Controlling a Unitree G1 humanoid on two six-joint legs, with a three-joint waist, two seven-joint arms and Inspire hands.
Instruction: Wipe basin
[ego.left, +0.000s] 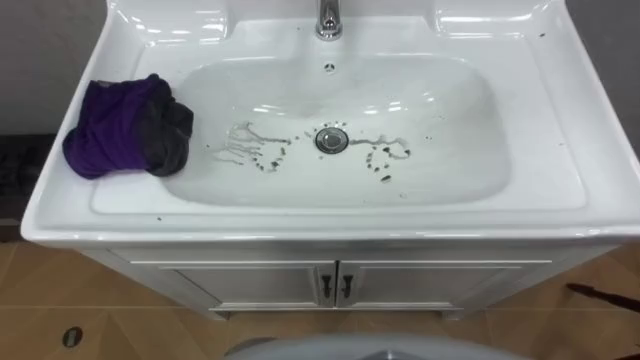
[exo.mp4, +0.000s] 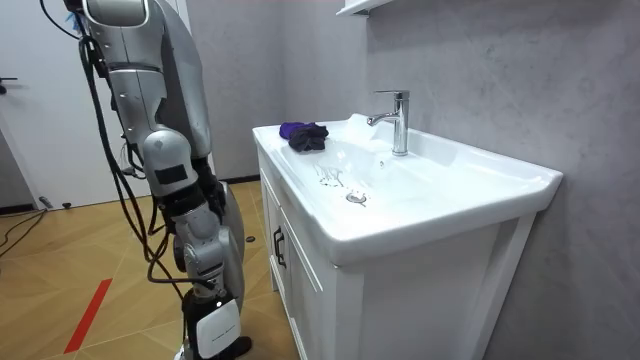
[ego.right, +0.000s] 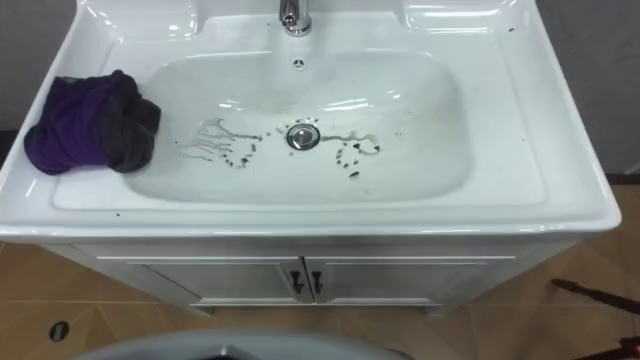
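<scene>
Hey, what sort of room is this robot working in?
Most likely a bathroom: a white basin with a faucet sits on a cabinet with two doors, and a purple cloth lies on the basin's rim.

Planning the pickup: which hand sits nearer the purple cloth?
Likely left: the cloth lies on the basin's left ledge, the left arm's side. The right hand hangs low by the cabinet, well below it.
</scene>
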